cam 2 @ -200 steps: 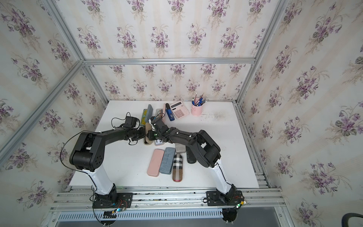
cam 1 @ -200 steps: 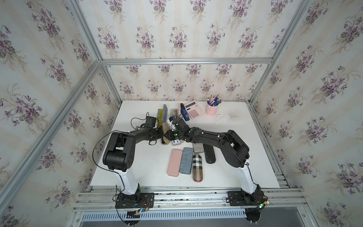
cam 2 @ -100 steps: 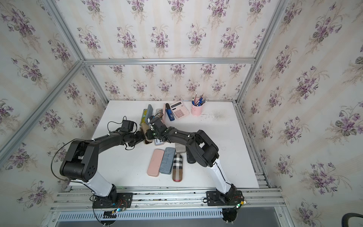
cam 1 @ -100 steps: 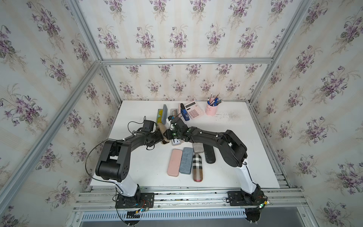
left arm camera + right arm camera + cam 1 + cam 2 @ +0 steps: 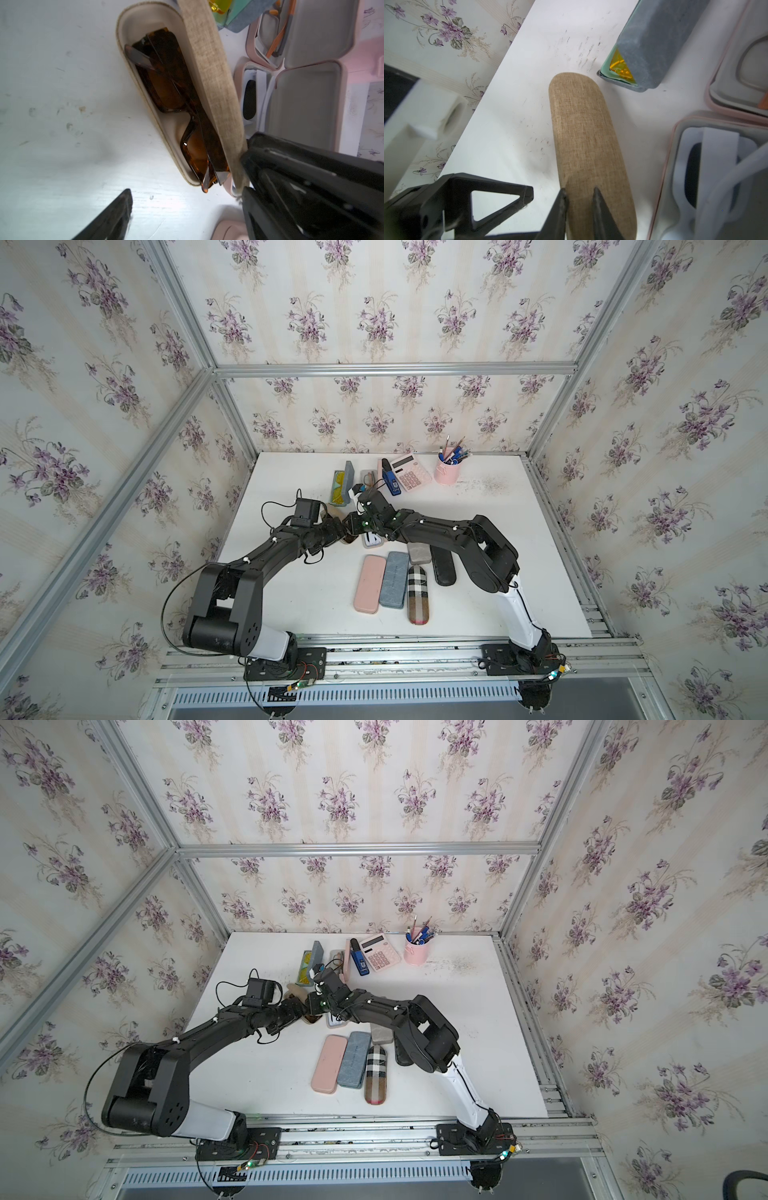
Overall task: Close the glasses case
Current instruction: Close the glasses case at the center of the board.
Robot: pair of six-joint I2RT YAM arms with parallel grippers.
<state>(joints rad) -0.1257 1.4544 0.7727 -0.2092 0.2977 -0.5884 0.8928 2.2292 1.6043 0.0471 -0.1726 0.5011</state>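
The left arm (image 5: pixel 266 556) comes from its base at the left part of the near edge of the white tabletop (image 5: pixel 528 556) and stretches low toward the middle, elbow bent. The left gripper (image 5: pixel 338 531) stands wide with nothing gripped. One finger (image 5: pixel 116 209) shows just beside the near end of the beige linen glasses case (image 5: pixel 583 128). That case lies left of the tabletop's middle with its lid tilted up, not shut. Tortoiseshell sunglasses (image 5: pixel 172 83) lie inside, one corner poking past the rim. The right gripper (image 5: pixel 579 191) is pinched narrow on the end of the lid. Toward the far edge sits a pink calculator (image 5: pixel 409 477), its key markings too small to read. The right arm (image 5: pixel 449 531) reaches in from the right part of the near edge. Its forearm lies low above a grey case (image 5: pixel 419 553) and a black case (image 5: pixel 444 572).
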